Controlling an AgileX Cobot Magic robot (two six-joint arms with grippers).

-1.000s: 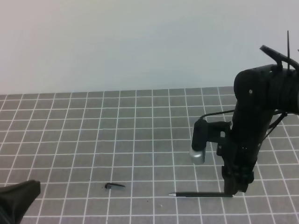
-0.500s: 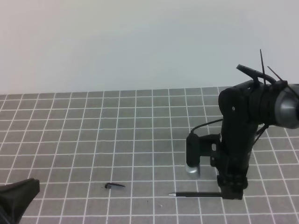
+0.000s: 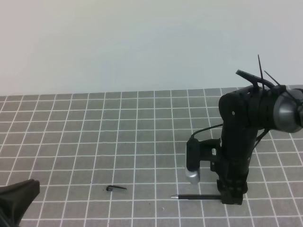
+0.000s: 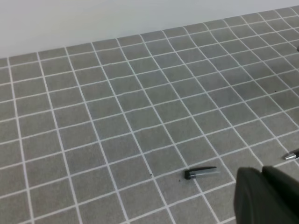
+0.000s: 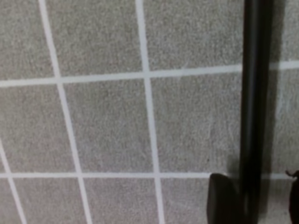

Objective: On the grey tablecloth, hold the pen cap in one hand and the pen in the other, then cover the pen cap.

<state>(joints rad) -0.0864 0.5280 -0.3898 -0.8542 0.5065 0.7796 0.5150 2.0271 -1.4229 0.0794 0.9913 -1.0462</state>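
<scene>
At the near left the left gripper (image 3: 19, 198) waits with jaws clenched on nothing. The pen cap (image 3: 116, 188) lies untouched on the grey tablecloth (image 3: 94, 137). Right of it lies the pen (image 3: 196, 196), its far end between the right gripper's (image 3: 232, 198) released jaws. Nothing is lifted; both grasps and the capping remain.

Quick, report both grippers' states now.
Left gripper: shut, holding nothing, near the cap.
Right gripper: open, down at the pen, its fingers beside the barrel, not yet gripping.
</scene>
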